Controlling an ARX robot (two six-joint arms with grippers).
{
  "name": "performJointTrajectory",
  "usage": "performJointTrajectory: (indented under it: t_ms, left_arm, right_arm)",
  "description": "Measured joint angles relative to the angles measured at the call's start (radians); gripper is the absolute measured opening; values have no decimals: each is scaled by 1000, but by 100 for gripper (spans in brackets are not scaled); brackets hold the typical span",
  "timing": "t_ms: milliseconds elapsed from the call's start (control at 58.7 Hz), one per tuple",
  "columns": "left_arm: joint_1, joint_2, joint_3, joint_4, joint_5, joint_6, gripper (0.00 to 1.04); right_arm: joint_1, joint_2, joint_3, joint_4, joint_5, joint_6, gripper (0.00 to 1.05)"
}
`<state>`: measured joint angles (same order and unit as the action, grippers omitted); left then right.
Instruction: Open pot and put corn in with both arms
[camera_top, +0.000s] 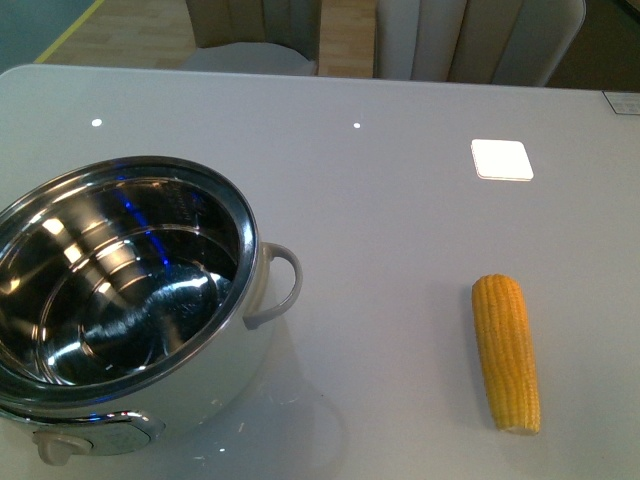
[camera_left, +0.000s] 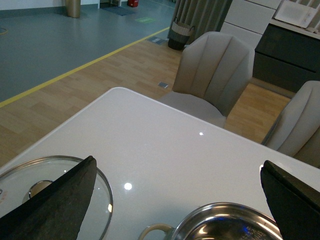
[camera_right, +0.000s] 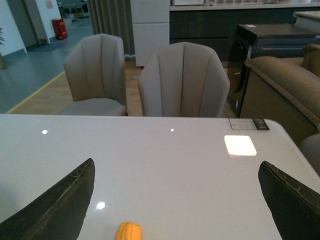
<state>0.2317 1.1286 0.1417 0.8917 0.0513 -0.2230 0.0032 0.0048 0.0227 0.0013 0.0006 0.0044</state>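
Observation:
The pot (camera_top: 120, 290) stands uncovered at the table's front left, its shiny steel inside empty and a cream loop handle (camera_top: 278, 285) facing right. Its glass lid (camera_left: 55, 190) lies flat on the table beside the pot (camera_left: 225, 222), seen only in the left wrist view. A yellow corn (camera_top: 507, 350) lies on the table at the front right, cut end toward me. My left gripper (camera_left: 177, 200) hangs open above the pot's rim and the lid. Over the corn's tapered end (camera_right: 128, 231) my right gripper (camera_right: 175, 200) is open too. Neither arm shows in the front view.
A white square reflection (camera_top: 501, 159) lies on the table at the back right. Beige chairs (camera_right: 182, 80) stand behind the table's far edge. A small card (camera_right: 248, 123) sits at the far right corner.

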Motion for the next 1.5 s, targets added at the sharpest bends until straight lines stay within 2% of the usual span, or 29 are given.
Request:
performJointTrajectory:
  t_ms: [341, 409, 443, 613, 732, 834, 885, 970, 1498]
  left_arm:
    - [-28, -19, -9, -14, -5, 2, 97]
    - [-23, -18, -37, 82, 112, 88, 85]
    - [-31, -35, -44, 86, 130, 121, 80]
    - [-77, -174, -89, -4, 95, 194, 48]
    - [-116, -305, -112, -111, 59, 207, 21]
    - [-139, -382, -122, -177, 30, 209, 4]
    - [-186, -423, -128, -214, -34, 209, 3]
    - [-225, -491, -129, -273, -42, 212, 3]
    - [-229, -783, -129, -545, -51, 212, 3]
  right_arm:
    - [0, 0, 0, 0, 0, 0, 96]
    - [0, 0, 0, 0, 1, 0, 96]
    - [0, 0, 0, 0, 0, 0, 96]
    - [0, 0, 0, 0, 0, 0, 96]
    - [0, 0, 0, 0, 0, 0, 96]
    - [0, 0, 0, 0, 0, 0, 96]
    - [0, 0, 0, 0, 0, 0, 96]
    - [0, 0, 0, 0, 1, 0, 96]
    - [0, 0, 0, 0, 1, 0, 96]
